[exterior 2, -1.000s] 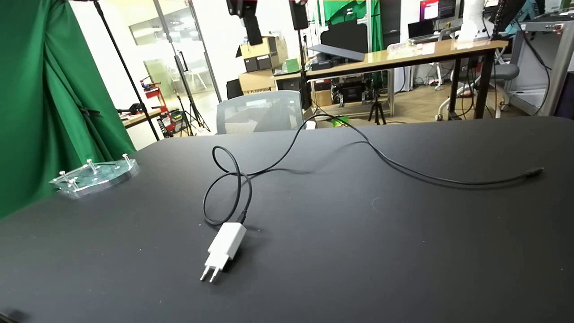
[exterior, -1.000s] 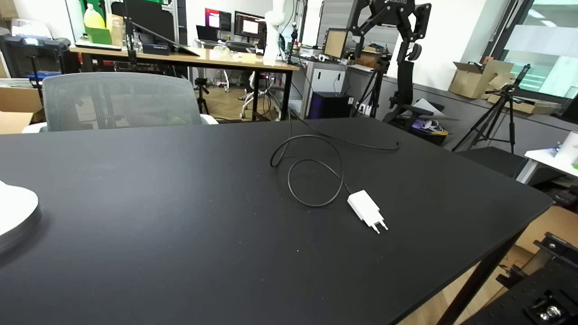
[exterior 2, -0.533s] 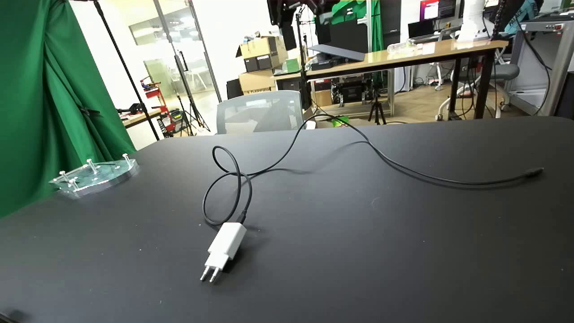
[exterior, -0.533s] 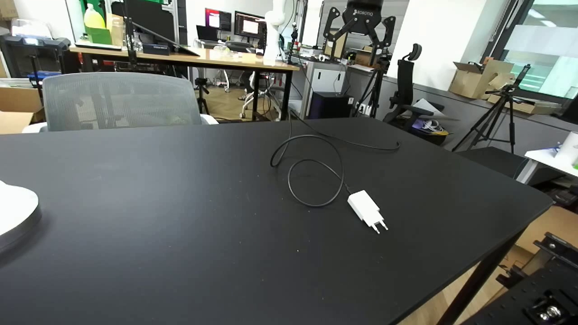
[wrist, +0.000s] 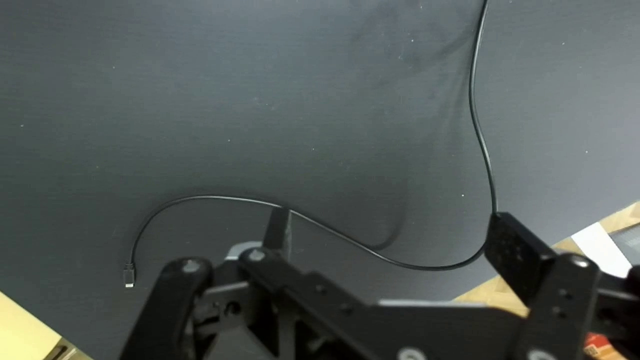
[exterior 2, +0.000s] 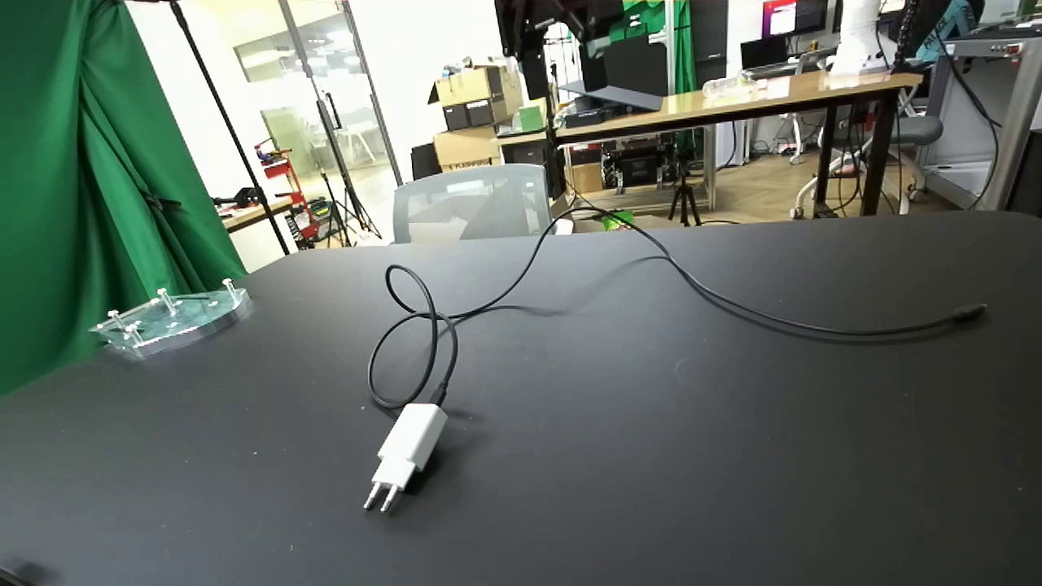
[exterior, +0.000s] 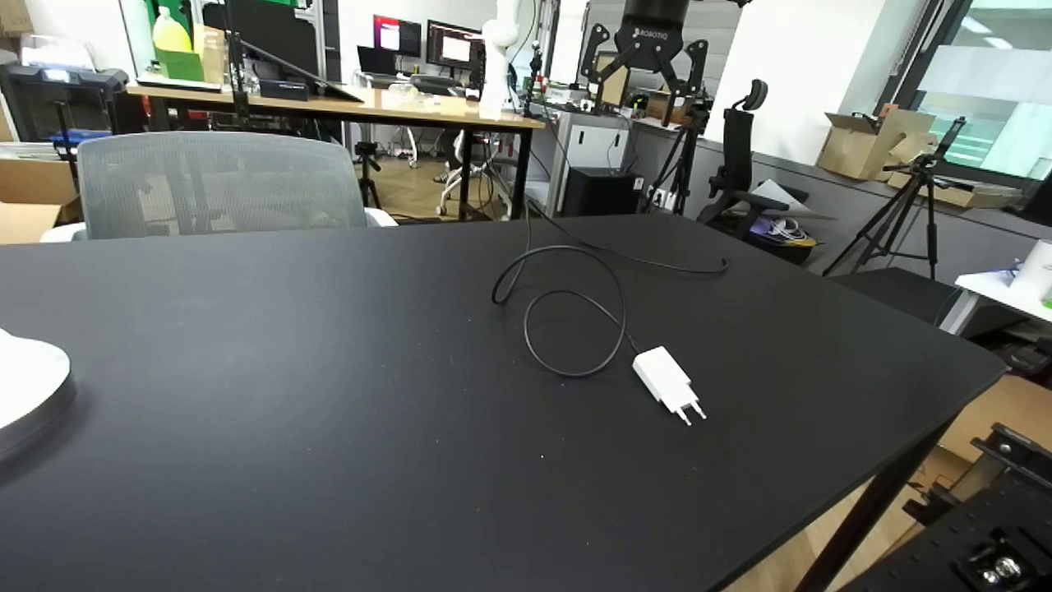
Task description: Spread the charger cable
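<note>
The charger cable (exterior: 575, 376) lies on the black table, looped near its white plug block (exterior: 662, 380). From the loops (exterior 2: 453, 350) the black cord rises in an arch off the tabletop, then runs to a small dark connector (exterior 2: 969, 312). That connector end (wrist: 129, 275) also shows at lower left in the wrist view; the plug block is outside that view. My gripper (exterior: 633, 105) hangs well above the table's far side, jaws wide apart. In the wrist view the cord (wrist: 472, 90) passes below and behind the open gripper (wrist: 387, 217), with nothing held.
A clear plate with upright bolts (exterior 2: 175, 321) sits at the table's side by a green curtain (exterior 2: 122, 203). A white rounded object (exterior: 29, 382) shows at the left edge. A grey mesh chair (exterior: 222, 181) stands behind the table's far edge.
My gripper has come lower and swung across, leftward in one exterior picture and rightward in the opposite one, slowing in the last half second. The cable and plug block have not moved.
</note>
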Robot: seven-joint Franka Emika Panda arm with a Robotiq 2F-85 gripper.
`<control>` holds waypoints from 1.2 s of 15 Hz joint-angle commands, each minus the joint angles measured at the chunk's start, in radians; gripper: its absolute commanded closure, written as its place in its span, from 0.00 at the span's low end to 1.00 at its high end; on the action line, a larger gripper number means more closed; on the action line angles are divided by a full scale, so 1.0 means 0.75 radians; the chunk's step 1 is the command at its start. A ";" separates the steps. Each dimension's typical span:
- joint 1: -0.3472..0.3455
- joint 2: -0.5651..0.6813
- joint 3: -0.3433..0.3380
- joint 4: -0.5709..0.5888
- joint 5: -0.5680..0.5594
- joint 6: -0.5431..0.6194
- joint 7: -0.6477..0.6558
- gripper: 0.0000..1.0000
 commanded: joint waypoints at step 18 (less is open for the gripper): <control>0.097 0.841 -0.047 1.063 0.085 -0.405 0.101 0.00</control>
